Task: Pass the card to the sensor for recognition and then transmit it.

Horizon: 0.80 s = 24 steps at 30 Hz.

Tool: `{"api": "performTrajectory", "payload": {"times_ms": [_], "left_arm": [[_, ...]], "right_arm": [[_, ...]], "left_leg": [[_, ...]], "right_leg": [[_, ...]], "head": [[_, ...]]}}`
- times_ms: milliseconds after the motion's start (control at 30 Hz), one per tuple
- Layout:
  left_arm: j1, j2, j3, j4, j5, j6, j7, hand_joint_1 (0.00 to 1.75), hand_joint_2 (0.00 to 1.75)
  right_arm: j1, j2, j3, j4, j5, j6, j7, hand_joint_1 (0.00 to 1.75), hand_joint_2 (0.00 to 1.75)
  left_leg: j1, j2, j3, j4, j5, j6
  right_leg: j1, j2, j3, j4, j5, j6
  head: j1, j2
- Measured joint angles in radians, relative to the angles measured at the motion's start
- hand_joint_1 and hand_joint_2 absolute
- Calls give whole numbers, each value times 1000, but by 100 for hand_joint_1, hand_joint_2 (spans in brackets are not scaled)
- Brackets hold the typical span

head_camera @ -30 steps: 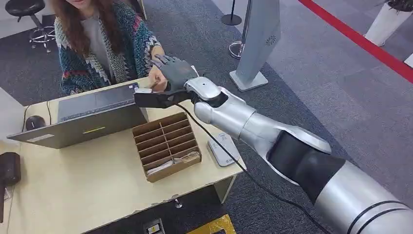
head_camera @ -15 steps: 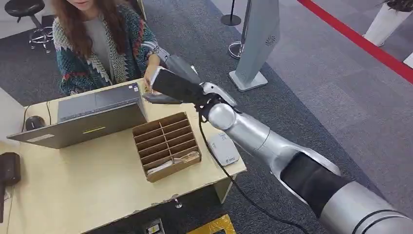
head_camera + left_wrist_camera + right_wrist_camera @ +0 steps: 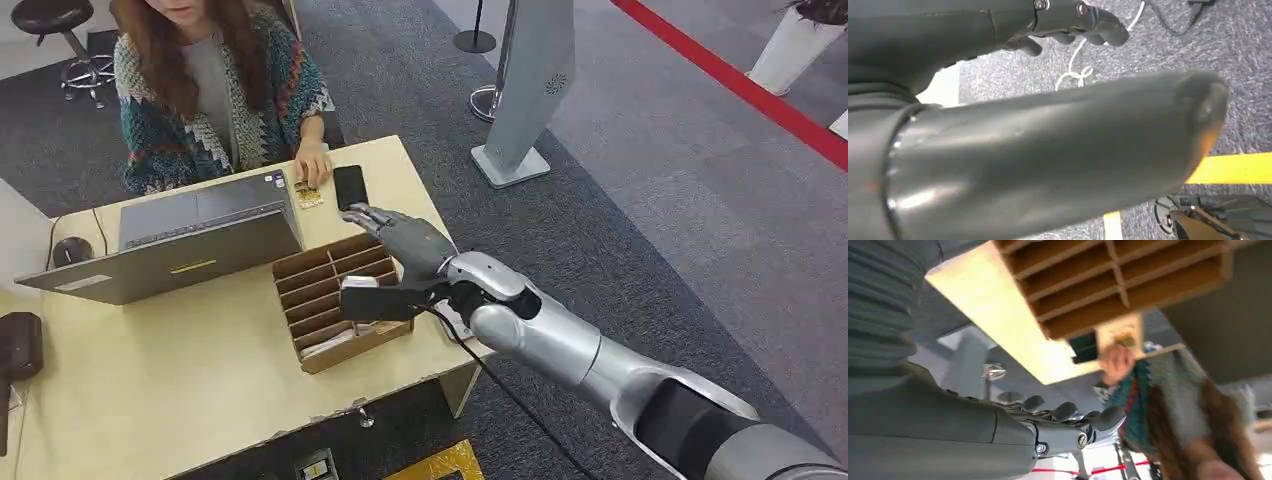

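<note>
Desk [image 3: 150,390]: person's hand [image 3: 313,163] touches card [image 3: 308,193].

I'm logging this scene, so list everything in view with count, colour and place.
table: one, pale wood, centre
laptop: one, grey, far left of table
organizer: one, brown, divided, table middle
card: one, yellowish, under the person's hand
phone: one, black, beside card
mouse: one, dark, left of laptop
stand: one, grey, on carpet
red barrier belt: one, above floor, far right
person: one, patterned cardigan, behind table
right hand: dark grey, over organizer
left hand: dark grey, over floor
</note>
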Motion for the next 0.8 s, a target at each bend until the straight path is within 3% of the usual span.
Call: {"api": "performTrajectory", "payload": {"times_ms": [400, 800], "left_arm": [[-2, 1, 0, 3, -9, 1, 0, 0, 0], [-1, 1, 1, 3, -8, 3, 0, 0, 0]], "right_arm": [[75, -35, 18, -5, 108, 40, 57, 0, 175], [108, -49, -22, -45, 107, -65, 48, 0, 175]], "left_leg": [[0, 2, 0, 0, 0, 0], [0, 2, 0, 0, 0, 0]], "right_leg": [[0, 1, 0, 0, 0, 0], [0, 1, 0, 0, 0, 0]], "head": [[0, 0], [0, 0]]}}
